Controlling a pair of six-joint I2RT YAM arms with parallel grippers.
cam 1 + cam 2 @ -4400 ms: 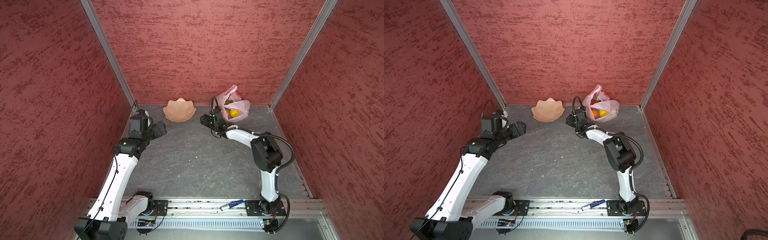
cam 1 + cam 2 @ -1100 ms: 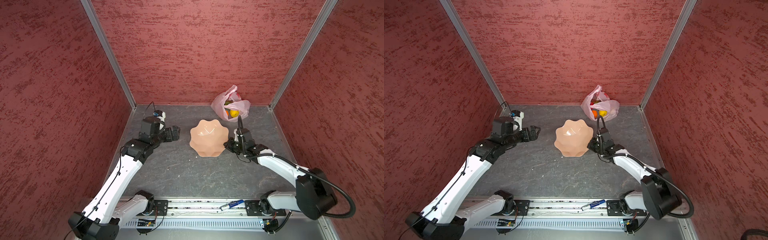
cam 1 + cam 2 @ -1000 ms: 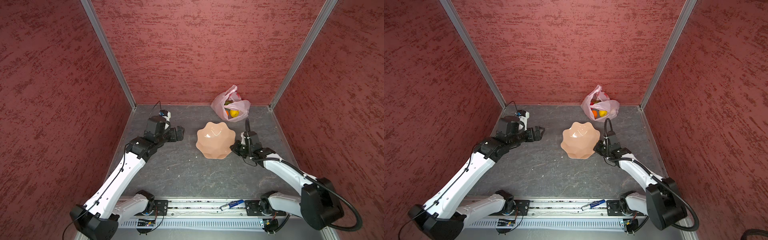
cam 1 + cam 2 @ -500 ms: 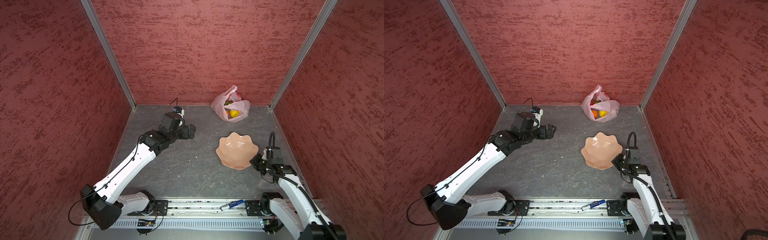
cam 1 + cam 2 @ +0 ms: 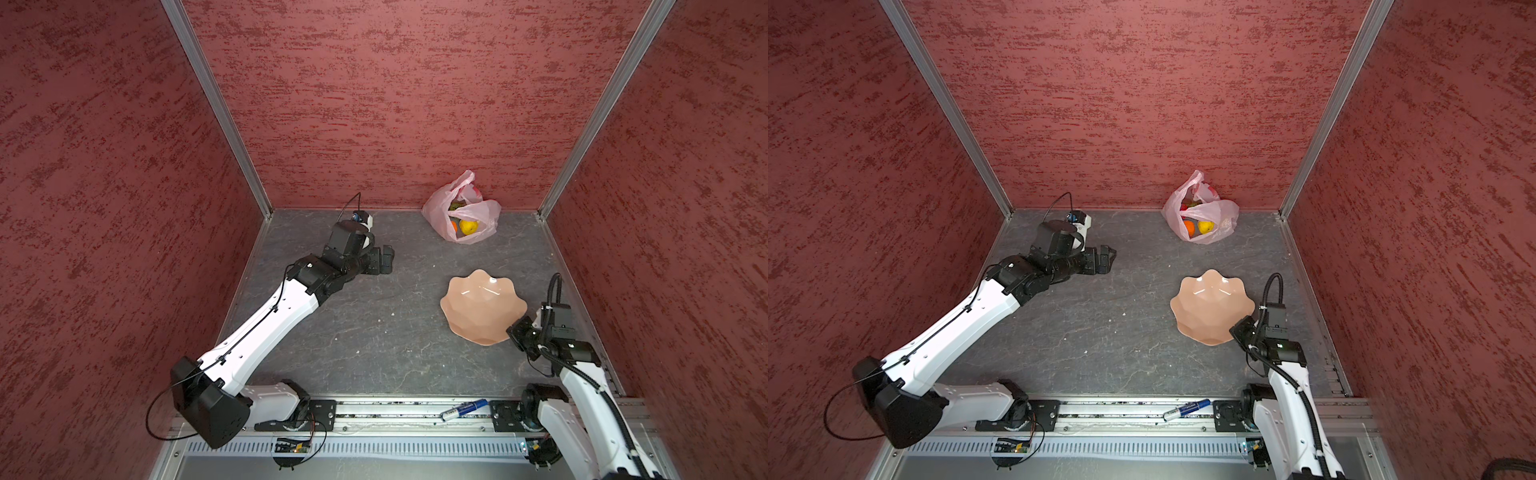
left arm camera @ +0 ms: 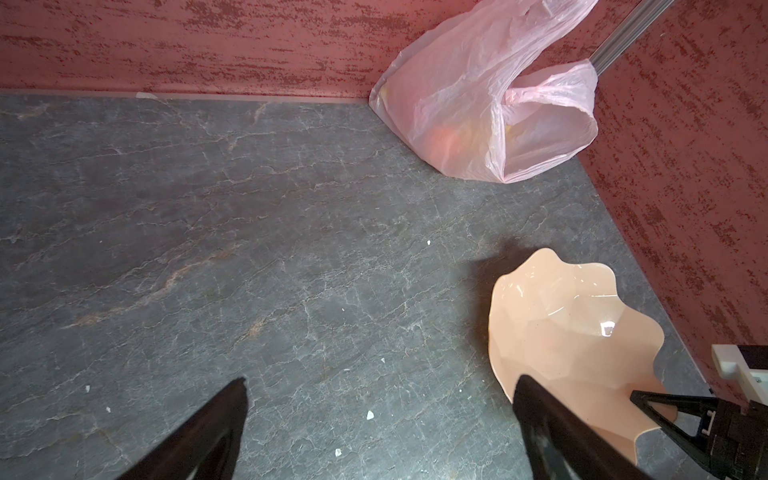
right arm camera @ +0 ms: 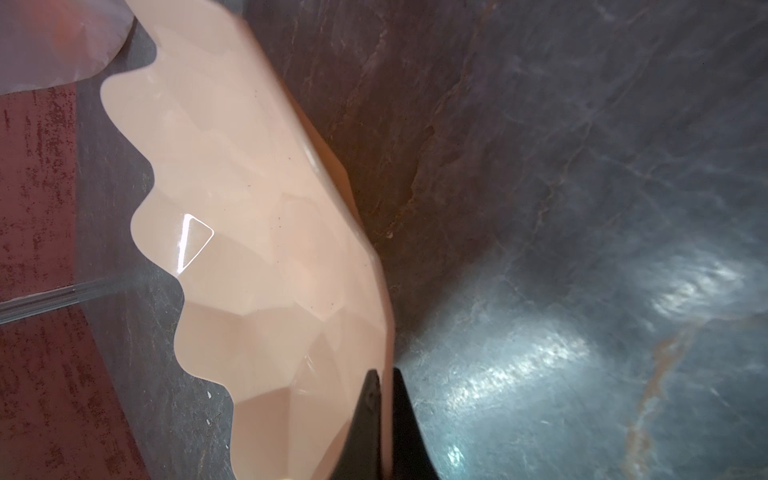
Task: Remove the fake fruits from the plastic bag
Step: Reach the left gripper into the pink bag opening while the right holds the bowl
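The plastic bag (image 5: pixel 461 212) (image 5: pixel 1202 216) (image 6: pixel 486 108) slumps in the back right corner, pale pink and crinkly, mouth upward. Inside it show fake fruits: an orange one (image 5: pixel 454 226) (image 5: pixel 1188 227) beside a yellow one (image 5: pixel 468 226) (image 5: pixel 1205 226); a green one and a red one show too. My left gripper (image 5: pixel 384 264) (image 5: pixel 1106 257) (image 6: pixel 381 380) hovers open and empty over the floor, well left of the bag. Right of the middle, my right gripper (image 5: pixel 513 332) (image 5: pixel 1235 328) (image 7: pixel 384 374) is shut on the rim of a tilted peach petal-edged bowl (image 5: pixel 482 305) (image 5: pixel 1210 305) (image 7: pixel 249 208).
Red textured walls close off the left, back and right of the grey stone-patterned floor (image 5: pixel 374 332). A blue marker (image 5: pixel 463 409) (image 5: pixel 1185 409) lies on the front rail between the arm bases. The bowl (image 6: pixel 561 328) sits between the bag and the right arm.
My right gripper has carried the bowl from the back to the right of the middle. The left arm has stretched farther toward the back middle, nearer the bag, still open.
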